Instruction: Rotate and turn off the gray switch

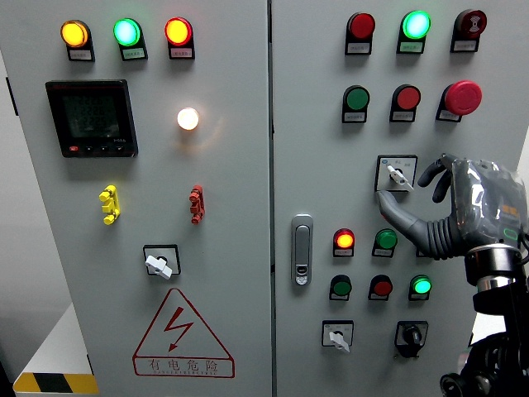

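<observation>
Gray rotary switch (397, 174) on white plate: right hand (450, 207) beside it, fingers spread, empty; approach step, next grip knob.

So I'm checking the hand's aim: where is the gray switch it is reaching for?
In the head view the gray switch sits on the right door, under the red button, with the right hand just beside it.

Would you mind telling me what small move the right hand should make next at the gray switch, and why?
Probably ease the right hand leftward and close thumb and index finger on the gray switch. The fingers are spread around its plate, thumb below and index finger to its right, but do not appear to grip the knob yet.
</observation>
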